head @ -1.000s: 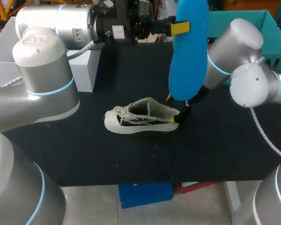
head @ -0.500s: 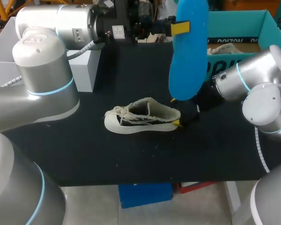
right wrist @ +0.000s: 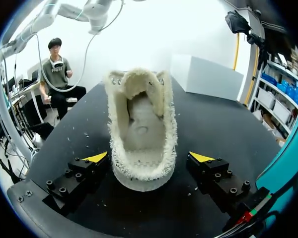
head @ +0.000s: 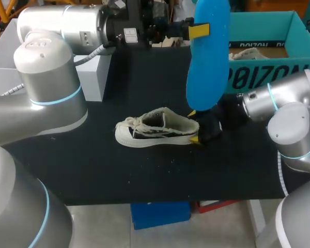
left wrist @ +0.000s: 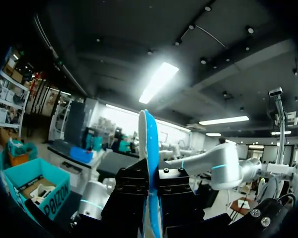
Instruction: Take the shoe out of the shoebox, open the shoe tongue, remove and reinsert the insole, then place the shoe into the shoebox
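A cream low sneaker [head: 155, 129] lies on the black table [head: 93, 170], toe to the left. My right gripper [head: 198, 127] is at its heel. In the right wrist view the shoe [right wrist: 141, 124] stands heel-first between the open fingers of my right gripper [right wrist: 149, 157], with a small gap on each side. The blue insole [head: 209, 57] hangs upright above the shoe's heel, with my left gripper [head: 196, 30] shut on its upper part. In the left wrist view the insole [left wrist: 150, 148] shows edge-on between the shut fingers of my left gripper [left wrist: 150, 191]. The teal shoebox [head: 294, 31] stands at the back right.
A second cream shoe [head: 246, 53] lies inside the shoebox. A white box [head: 98, 72] stands at the back left, also ahead of the shoe [right wrist: 206, 77] in the right wrist view. Small white crumbs dot the cloth around the shoe.
My right arm has swung down and to the right, uncovering the shoebox's front, and its gripper has shifted slightly right at the heel. The left arm and insole have stayed put.
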`<state>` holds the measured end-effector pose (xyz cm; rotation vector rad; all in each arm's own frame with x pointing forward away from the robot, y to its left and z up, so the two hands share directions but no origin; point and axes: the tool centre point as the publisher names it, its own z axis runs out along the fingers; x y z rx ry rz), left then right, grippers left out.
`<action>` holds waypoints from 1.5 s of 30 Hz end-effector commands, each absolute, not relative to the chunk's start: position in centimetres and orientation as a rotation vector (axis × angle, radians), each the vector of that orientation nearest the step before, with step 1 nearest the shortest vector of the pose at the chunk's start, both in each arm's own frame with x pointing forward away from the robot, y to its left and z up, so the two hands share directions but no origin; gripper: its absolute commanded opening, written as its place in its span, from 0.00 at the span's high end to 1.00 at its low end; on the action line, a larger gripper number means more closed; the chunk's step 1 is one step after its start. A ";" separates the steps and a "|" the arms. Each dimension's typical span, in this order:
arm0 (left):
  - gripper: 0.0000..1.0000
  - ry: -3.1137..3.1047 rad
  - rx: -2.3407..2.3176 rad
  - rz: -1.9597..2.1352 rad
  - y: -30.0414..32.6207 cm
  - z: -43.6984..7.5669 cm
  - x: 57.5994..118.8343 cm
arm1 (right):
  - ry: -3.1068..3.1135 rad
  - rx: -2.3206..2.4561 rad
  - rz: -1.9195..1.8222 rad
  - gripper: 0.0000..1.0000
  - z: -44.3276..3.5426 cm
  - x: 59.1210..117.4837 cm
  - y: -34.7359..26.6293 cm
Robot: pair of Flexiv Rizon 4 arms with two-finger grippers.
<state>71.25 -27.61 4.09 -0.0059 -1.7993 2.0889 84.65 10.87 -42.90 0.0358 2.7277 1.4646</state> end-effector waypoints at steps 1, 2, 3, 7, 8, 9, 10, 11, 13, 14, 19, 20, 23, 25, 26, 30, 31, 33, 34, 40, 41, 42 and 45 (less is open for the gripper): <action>1.00 -1.800 -0.005 2.091 -27.7 4.0 71.2 | 2.729 0.045 1.475 0.00 -43.3 84.8 10.8; 1.00 -1.800 -0.005 2.091 -27.7 4.0 71.2 | 2.731 0.048 1.475 0.00 -43.4 84.7 10.8; 1.00 -1.800 -0.005 2.091 -27.7 4.0 71.2 | 2.732 0.050 1.477 0.00 -43.4 84.7 10.8; 1.00 -1.800 -0.005 2.091 -27.7 4.0 71.2 | 2.733 0.058 1.485 0.00 -43.8 84.7 10.7; 1.00 -1.800 -0.005 2.091 -27.7 4.0 71.2 | 2.733 0.060 1.486 0.00 -43.8 84.7 10.7; 1.00 -1.800 -0.005 2.091 -27.7 4.0 71.2 | 2.734 0.060 1.485 0.00 -43.8 84.7 10.7; 1.00 -1.800 -0.005 2.091 -27.7 4.0 71.2 | 2.742 0.051 1.466 0.00 -43.6 84.6 10.7; 1.00 -1.800 -0.005 2.091 -27.7 4.0 71.2 | 2.760 0.042 1.431 0.00 -43.3 84.7 10.5; 1.00 -1.800 -0.005 2.091 -27.7 4.0 71.2 | 2.814 0.053 1.310 0.00 -42.5 85.1 9.8; 1.00 -1.800 -0.005 2.091 -27.7 4.0 71.2 | 2.832 0.055 1.252 0.00 -42.1 85.3 9.5; 1.00 -1.800 -0.005 2.091 -27.7 4.0 71.2 | 2.898 0.018 1.011 0.00 -39.6 86.2 8.9; 1.00 -1.800 -0.005 2.091 -27.7 4.0 71.2 | 2.903 0.023 0.968 0.00 -39.2 86.3 8.9; 1.00 -1.800 -0.005 2.091 -27.7 4.0 71.2 | 2.938 -0.021 0.797 0.00 -38.4 86.6 9.1; 1.00 -1.800 -0.005 2.091 -27.7 4.0 71.2 | 2.947 -0.038 0.733 0.00 -38.1 86.8 9.5; 1.00 -1.800 -0.005 2.091 -27.7 4.0 71.2 | 2.955 -0.054 0.683 0.00 -38.0 86.9 9.7; 1.00 -1.800 -0.005 2.091 -27.7 4.0 71.2 | 2.970 -0.119 0.517 0.00 -37.9 87.1 10.9; 1.00 -1.800 -0.005 2.091 -27.7 4.0 71.2 | 2.971 -0.128 0.494 0.00 -37.9 87.1 11.1; 1.00 -1.800 -0.005 2.091 -27.7 4.0 71.2 | 2.968 -0.147 0.433 0.00 -37.9 87.2 11.5; 1.00 -1.800 -0.005 2.091 -27.7 4.0 71.2 | 2.967 -0.159 0.383 0.00 -38.0 87.2 11.7; 1.00 -1.800 -0.005 2.091 -27.7 4.0 71.2 | 2.964 -0.170 0.267 0.00 -37.8 87.4 12.8; 1.00 -1.800 -0.005 2.091 -27.7 4.0 71.2 | 2.968 -0.179 0.249 0.00 -37.8 87.4 13.1; 1.00 -1.800 -0.005 2.091 -27.7 4.0 71.2 | 2.969 -0.185 0.238 0.00 -37.8 87.5 13.4; 1.00 -1.800 -0.005 2.091 -27.7 4.0 71.2 | 2.974 -0.201 0.208 0.00 -37.7 87.6 14.0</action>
